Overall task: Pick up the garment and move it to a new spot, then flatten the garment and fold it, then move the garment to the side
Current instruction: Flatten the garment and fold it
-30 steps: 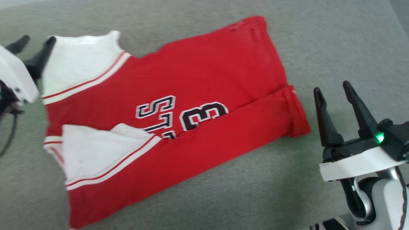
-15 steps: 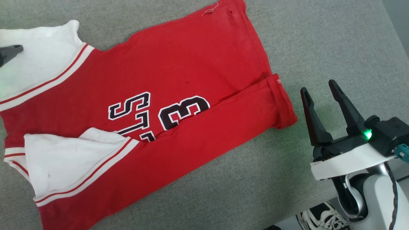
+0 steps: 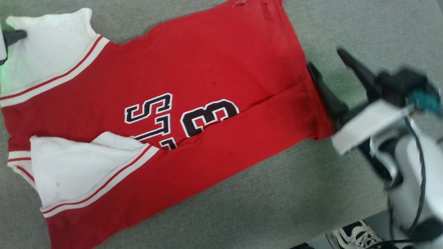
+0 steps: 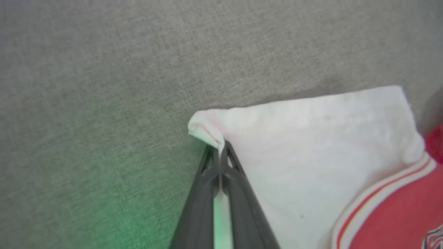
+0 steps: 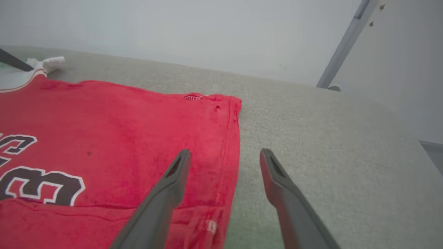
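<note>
Red shirt (image 3: 214, 62) lies spread on a grey cloth surface (image 3: 263, 200). The left gripper (image 4: 220, 153) pinches a white sleeve corner. The right gripper (image 5: 225, 153), fingers wide apart and empty, hovers beside the hem and should close squarely on that edge before lifting.

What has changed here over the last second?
The left gripper closed its fingers on the white sleeve corner of the garment. The right gripper moved in to the red hem, fingers open beside its edge, not gripping. The garment stayed lying flat on the grey surface.
</note>
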Controlling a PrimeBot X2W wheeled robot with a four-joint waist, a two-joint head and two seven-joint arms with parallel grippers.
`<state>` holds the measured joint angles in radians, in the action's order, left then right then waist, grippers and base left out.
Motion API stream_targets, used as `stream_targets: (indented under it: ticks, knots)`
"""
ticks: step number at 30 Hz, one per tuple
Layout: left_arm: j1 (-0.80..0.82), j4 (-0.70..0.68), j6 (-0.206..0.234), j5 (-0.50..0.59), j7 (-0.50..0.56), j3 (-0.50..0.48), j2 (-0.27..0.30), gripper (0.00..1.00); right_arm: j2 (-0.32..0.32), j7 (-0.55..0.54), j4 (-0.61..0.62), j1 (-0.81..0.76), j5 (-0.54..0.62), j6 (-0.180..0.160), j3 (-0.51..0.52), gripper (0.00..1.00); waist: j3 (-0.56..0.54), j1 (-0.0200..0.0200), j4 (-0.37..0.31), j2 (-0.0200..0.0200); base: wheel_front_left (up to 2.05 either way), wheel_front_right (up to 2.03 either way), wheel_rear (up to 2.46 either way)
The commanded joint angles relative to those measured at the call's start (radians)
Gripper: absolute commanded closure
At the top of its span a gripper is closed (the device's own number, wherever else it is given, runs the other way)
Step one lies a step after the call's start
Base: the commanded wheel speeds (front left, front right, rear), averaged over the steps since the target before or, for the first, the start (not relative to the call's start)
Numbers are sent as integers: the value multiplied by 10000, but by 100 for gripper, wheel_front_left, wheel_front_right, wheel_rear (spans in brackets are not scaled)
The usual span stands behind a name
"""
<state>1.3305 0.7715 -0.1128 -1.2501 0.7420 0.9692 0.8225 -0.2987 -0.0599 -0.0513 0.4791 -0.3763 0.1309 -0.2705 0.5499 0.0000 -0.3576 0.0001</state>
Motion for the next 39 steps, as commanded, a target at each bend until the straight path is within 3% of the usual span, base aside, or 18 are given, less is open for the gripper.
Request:
stream_targets:
  ticks: [1, 6, 13, 21, 22, 23, 24, 25, 32, 39]
  knots:
    - [-69, 71, -34, 32, -14, 161, -299, 100, -324, -305, -348, 838, -273, -4, -312, 0, 188, 0, 188, -1, 0, 0, 0]
    - [539, -90, -120, 184, -191, 171, -717, 100, -1230, -1937, -2056, 3577, -1449, -4, -1360, 0, 735, 0, 740, -1, 0, 0, 0]
    - [1054, -278, -148, 153, -452, 248, -1210, 100, -1484, -4703, -4382, 6631, -3384, -4, -2251, 0, 1240, 0, 1411, -1, 0, 0, 0]
    - [1287, -654, -155, 22, -635, 501, -1438, 100, -1331, -7075, -5656, 7591, -4444, 1, -3308, 0, 1519, 0, 1800, -1, 0, 0, 0]
    - [1307, -685, -155, -3, -650, 539, -1433, 100, -1351, -7154, -5674, 7629, -4556, 3, -3411, 4, 1532, 0, 1826, -1, 0, 0, 0]
    - [1313, -739, -156, -42, -697, 576, -1439, 100, -1381, -7174, -5702, 7676, -4639, 7, -3497, 53, 1544, 0, 1852, -1, 0, 0, 0]
    - [1326, -806, -156, -82, -778, 597, -1448, 100, -1409, -7184, -5680, 7728, -4696, 7, -3624, 85, 1552, 0, 1876, -1, 0, 0, 0]
    - [1327, -845, -156, -109, -874, 606, -1451, 100, -1451, -7118, -5665, 7746, -4768, 7, -3706, 100, 1548, 0, 1899, -1, 0, 0, 0]
    - [1024, -1436, -165, -854, -2201, 292, -1544, 100, -2099, -5869, -5650, 7586, -4865, -2, -3960, 100, 796, 0, 2283, -1, 0, 0, 0]
    - [-129, -3412, -166, -1921, -3650, 78, -1162, 100, -2981, -5020, -5082, 6876, -5313, -2, -4133, 100, -467, 0, 2926, -1, 0, 0, 0]
